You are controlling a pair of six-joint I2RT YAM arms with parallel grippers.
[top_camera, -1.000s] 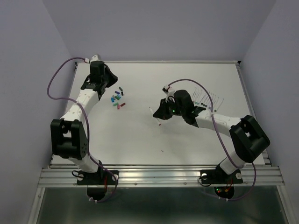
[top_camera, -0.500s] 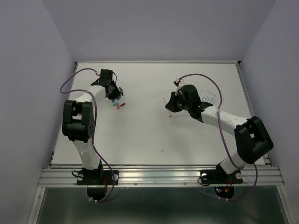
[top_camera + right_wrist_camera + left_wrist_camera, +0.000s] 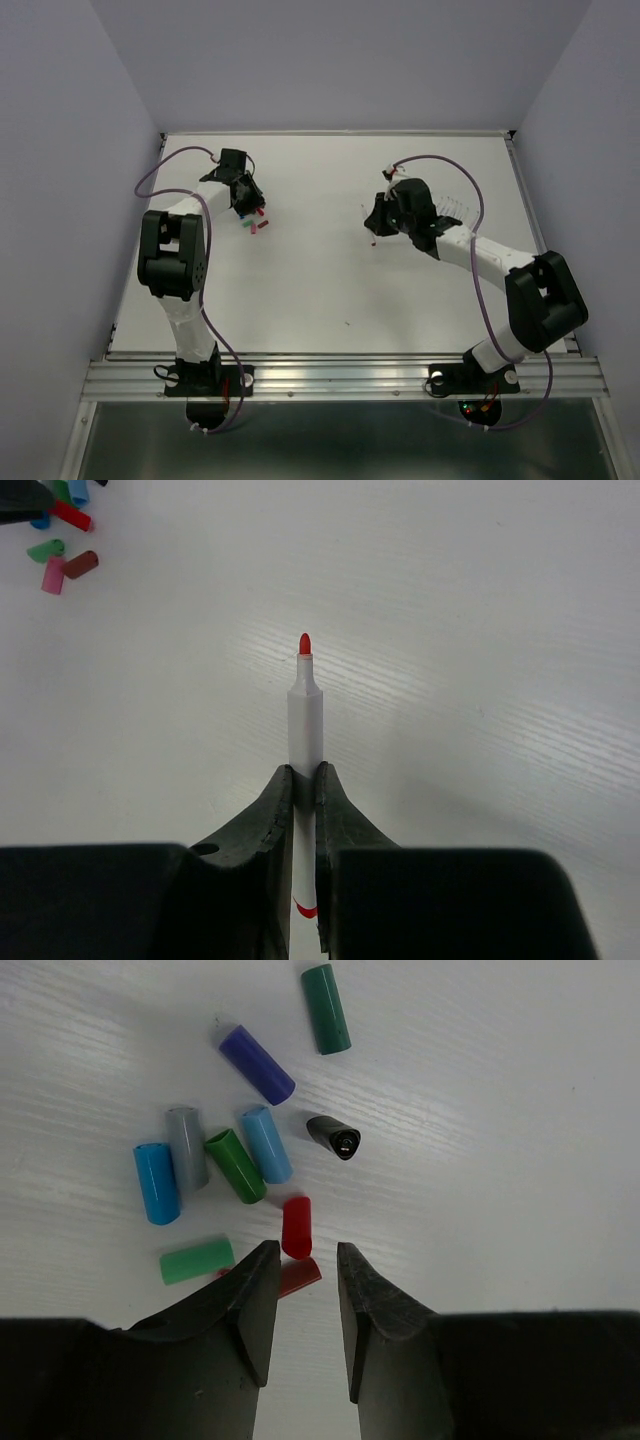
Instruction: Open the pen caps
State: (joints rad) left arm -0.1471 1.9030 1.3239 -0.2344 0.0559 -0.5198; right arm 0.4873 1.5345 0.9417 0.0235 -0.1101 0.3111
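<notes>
Left arm: extended to the far-left part of the surface [image 3: 300,290], with the elbow folded up high and the left hand [image 3: 302,1256] pointed down.
Left hand state: fingers are parted just a bit, and nothing is gripped between them.
Pen caps [image 3: 238,1165]: scattered loose on the surface right ahead of the left hand.
Closest caps: a red cap [image 3: 296,1226] is lying just beyond the gap, and a darker red cap [image 3: 300,1276] is partly hidden by the fingertips.
Right arm: extended toward mid-surface, with the right hand [image 3: 305,777] angled down.
Right hand state: clamped tight on a pen [image 3: 305,712], which is held by its white barrel.
Pen tip: the red nib [image 3: 304,643] is uncovered and sticks out past the fingers.
Caps from the right hand: seen far off to its upper left.
</notes>
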